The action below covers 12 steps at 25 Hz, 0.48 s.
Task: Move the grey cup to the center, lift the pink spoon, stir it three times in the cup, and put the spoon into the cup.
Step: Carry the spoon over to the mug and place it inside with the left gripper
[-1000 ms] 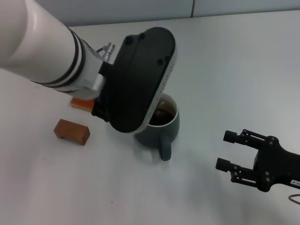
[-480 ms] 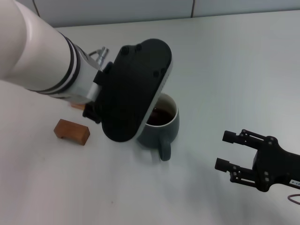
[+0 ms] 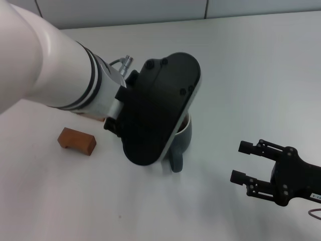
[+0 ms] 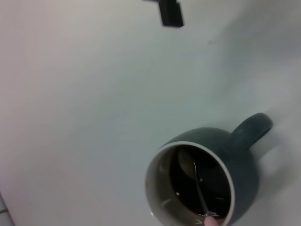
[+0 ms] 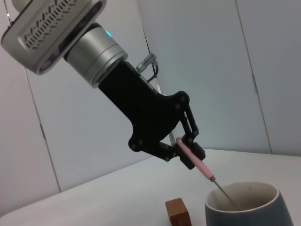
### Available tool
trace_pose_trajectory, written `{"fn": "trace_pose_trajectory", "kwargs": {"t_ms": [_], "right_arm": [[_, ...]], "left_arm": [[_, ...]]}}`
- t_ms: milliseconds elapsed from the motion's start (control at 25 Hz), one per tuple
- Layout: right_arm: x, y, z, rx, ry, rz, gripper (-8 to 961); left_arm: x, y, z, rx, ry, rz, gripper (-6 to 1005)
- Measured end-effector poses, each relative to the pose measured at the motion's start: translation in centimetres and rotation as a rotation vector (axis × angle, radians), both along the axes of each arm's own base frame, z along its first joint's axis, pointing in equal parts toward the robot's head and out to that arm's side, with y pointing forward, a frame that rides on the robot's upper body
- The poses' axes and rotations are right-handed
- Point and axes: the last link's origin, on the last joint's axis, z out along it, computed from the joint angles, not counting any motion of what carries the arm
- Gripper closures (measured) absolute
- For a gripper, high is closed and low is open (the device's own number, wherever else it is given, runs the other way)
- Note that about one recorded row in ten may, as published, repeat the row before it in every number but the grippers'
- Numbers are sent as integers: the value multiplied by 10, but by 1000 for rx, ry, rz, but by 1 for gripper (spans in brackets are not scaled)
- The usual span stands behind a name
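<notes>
Fingers of the left gripper (image 5: pixel 188 149) are pinched on the pink spoon (image 5: pixel 196 164) at its handle, and the metal neck is angled down into the grey cup (image 4: pixel 202 181), where the bowl is sunk in dark liquid. A light, stiff, slim thing is judged here (likely slippery at the neck), so the pink handle is the place to be held. The cup, probably heavy and breakable, is seen near the table's (image 3: pixel 261 75) middle with its handle toward the robot. A brown block (image 3: pixel 76 141) lies just beside it, out of the way. The right gripper (image 3: pixel 243 161) is parked well apart, fingers spread.
</notes>
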Motion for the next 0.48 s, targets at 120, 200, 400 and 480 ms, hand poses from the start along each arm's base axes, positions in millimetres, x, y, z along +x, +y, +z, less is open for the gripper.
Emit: {"fn": "trace_pose_trajectory", "kwargs": {"t_ms": [120,200,400,480], "right_arm": [[0,0,0,-2,-2,1,210],[0,0,0,-3,-3,1,210],[0,1,0,-4,-3,3,210],[-1,1,0,-4,-3,4,210]], "left_arm": [[-3,-2,0,-10,16,15,868],[-6,-2,2,-5,32,28,867],[-8,4,8,45,51,22,867],[-7,6,8,52,43,12,867]]}}
